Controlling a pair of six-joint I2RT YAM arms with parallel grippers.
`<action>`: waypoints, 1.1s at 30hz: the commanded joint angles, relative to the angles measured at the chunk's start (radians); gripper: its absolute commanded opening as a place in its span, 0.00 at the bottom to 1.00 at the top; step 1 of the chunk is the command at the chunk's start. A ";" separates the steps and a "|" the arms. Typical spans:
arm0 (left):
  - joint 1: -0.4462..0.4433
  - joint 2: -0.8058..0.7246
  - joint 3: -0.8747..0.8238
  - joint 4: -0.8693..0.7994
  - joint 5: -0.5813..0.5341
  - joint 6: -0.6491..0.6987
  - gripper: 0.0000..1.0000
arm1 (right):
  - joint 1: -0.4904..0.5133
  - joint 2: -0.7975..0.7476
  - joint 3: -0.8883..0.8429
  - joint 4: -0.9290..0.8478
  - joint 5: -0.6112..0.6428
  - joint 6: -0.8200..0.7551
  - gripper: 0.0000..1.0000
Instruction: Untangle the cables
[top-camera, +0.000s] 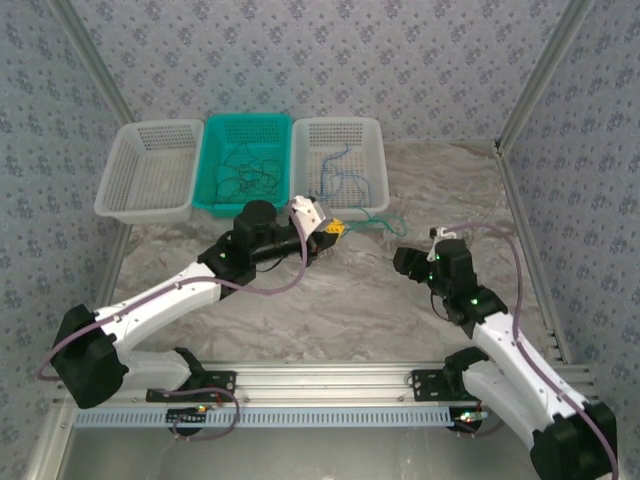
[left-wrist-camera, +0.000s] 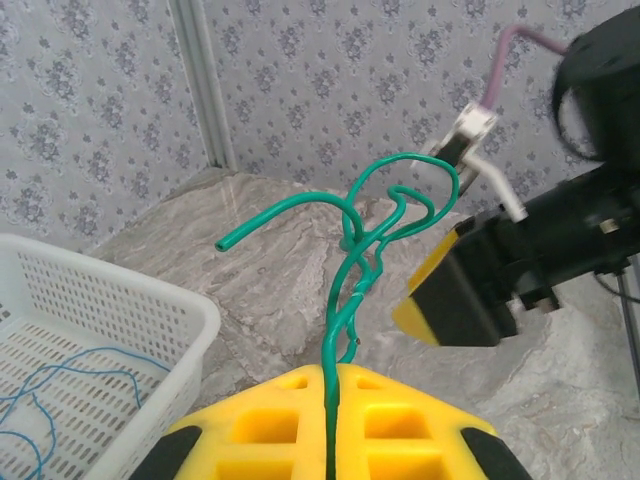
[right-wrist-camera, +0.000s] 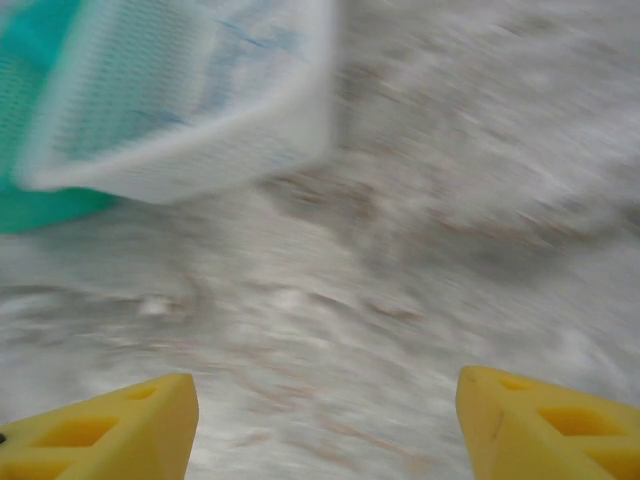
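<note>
Green thin flexible cable (left-wrist-camera: 330, 350): pinched between the yellow fingers of the left gripper (left-wrist-camera: 330, 378), bottom centre of the left wrist view, jaws closed on it. Rises from the pads, kinks and loops mid-frame, loose end pointing left. From the top camera: runs right from that gripper over the marbled grey tabletop (top-camera: 340, 300), frame centre. Right gripper (right-wrist-camera: 325, 378): yellow fingers wide apart at the bottom corners of its blurred wrist view, nothing between them; right of centre from above, near the green cable's far end, contact not discernible. Other cables: dark and green tangle (top-camera: 245, 172) in the teal plastic mesh basket (top-camera: 248, 119), upper middle; thin blue cable (top-camera: 340, 170) in the white mesh basket (top-camera: 340, 122) just right of it. Second white mesh basket (top-camera: 160, 127) at upper left.
</note>
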 joint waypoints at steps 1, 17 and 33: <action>0.000 0.007 0.013 0.066 -0.030 -0.053 0.00 | 0.028 -0.064 -0.024 0.230 -0.273 -0.071 0.72; 0.070 0.037 0.005 0.235 0.018 -0.447 0.00 | 0.152 0.119 -0.116 0.915 -0.053 0.268 0.92; 0.073 0.137 0.053 0.393 0.052 -0.719 0.00 | 0.133 0.479 -0.049 1.420 -0.088 0.781 0.63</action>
